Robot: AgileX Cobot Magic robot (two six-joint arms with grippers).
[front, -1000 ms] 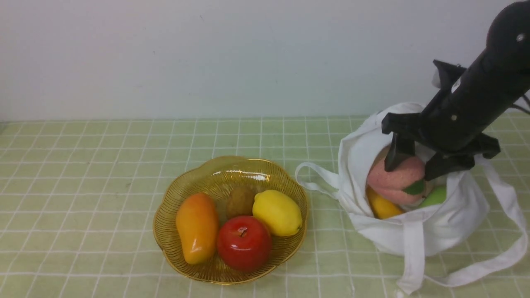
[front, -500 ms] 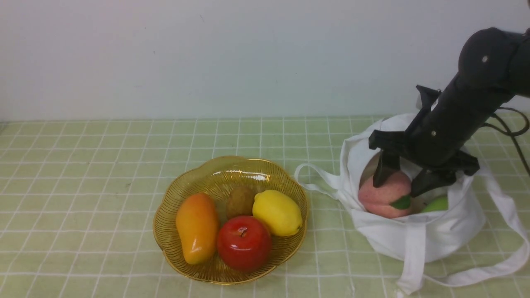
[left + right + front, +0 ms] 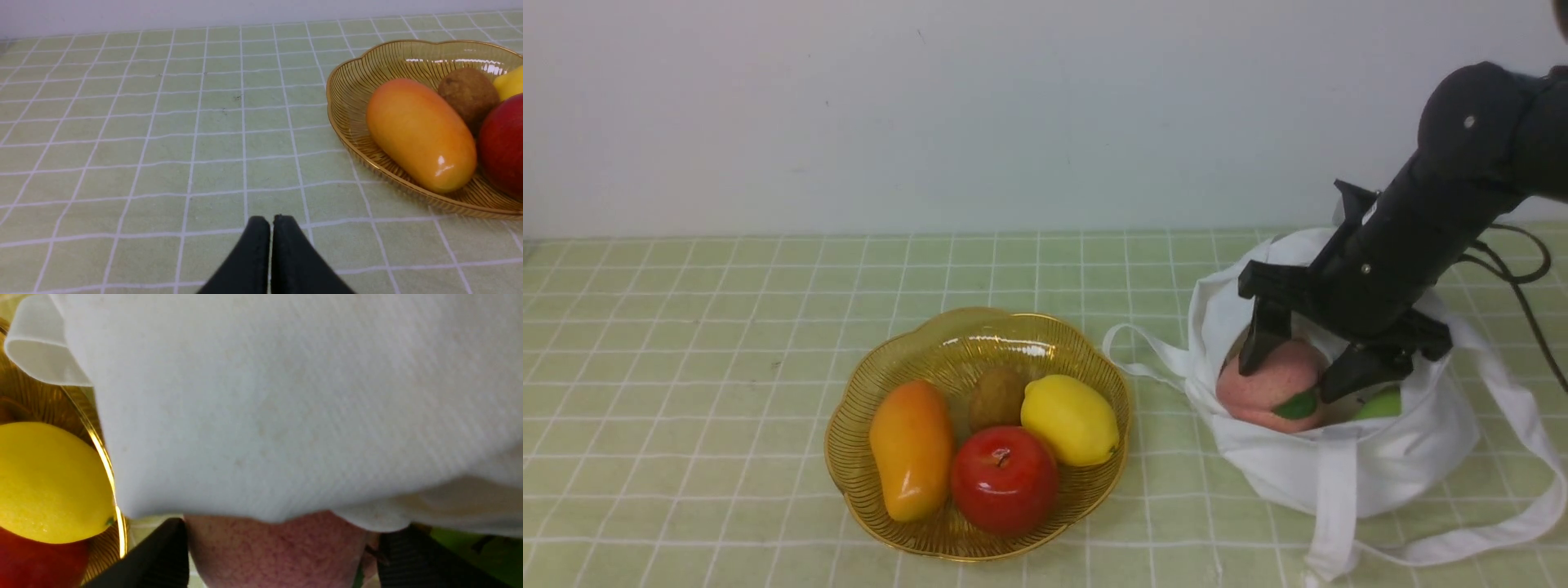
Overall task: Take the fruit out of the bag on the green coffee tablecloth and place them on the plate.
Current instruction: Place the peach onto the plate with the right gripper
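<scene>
The white bag (image 3: 1372, 465) stands on the green tablecloth (image 3: 727, 327) at the right. My right gripper (image 3: 1290, 382) reaches into its mouth, open around the pink speckled peach (image 3: 1262, 384), one finger on each side. In the right wrist view the peach (image 3: 278, 551) sits between the black fingers (image 3: 163, 555) under the bag's cloth (image 3: 286, 396). A light green fruit (image 3: 1380, 404) lies to the right of the peach. The orange-yellow fruit is hidden. The amber plate (image 3: 956, 343) stands left of the bag. My left gripper (image 3: 271, 220) is shut and empty over the cloth.
The plate holds an orange mango (image 3: 912, 449), a red apple (image 3: 1003, 480), a yellow lemon (image 3: 1070, 419) and a brown kiwi (image 3: 996, 396). The bag's long straps (image 3: 1143, 359) trail towards the plate and the front right. A white wall stands behind the table.
My right gripper has moved down and to the left with the peach between its open fingers. The bag has sagged lower and the orange-yellow fruit has gone out of sight.
</scene>
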